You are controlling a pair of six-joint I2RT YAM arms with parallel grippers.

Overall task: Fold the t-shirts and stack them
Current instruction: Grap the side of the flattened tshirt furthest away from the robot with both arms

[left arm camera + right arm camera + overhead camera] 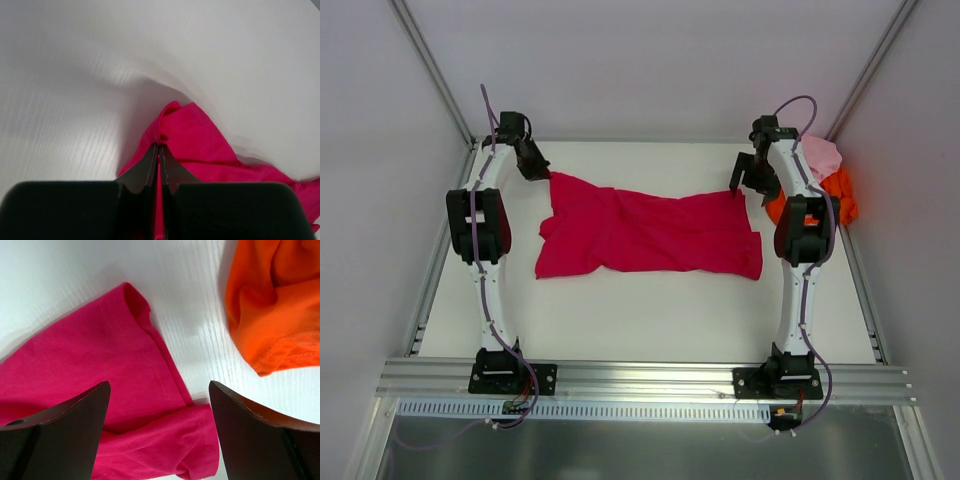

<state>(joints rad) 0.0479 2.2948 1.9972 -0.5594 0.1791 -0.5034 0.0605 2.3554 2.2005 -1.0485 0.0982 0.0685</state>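
A crimson-magenta t-shirt (650,232) lies spread and rumpled across the middle of the white table. My left gripper (534,165) is shut on its far left corner, and the left wrist view shows the pinched cloth (172,125) bunched at the fingertips. Over the shirt's far right corner hovers my right gripper (748,180), open, with the hemmed crimson edge (165,390) lying between its fingers and not gripped. An orange t-shirt (838,195) and a pale pink t-shirt (820,154) sit crumpled together at the far right, partly hidden behind the right arm.
White side and back walls with metal framing enclose the table (650,320). An aluminium rail (640,378) carrying both arm bases runs along the near edge. In the right wrist view the orange shirt (272,295) lies close to the right finger.
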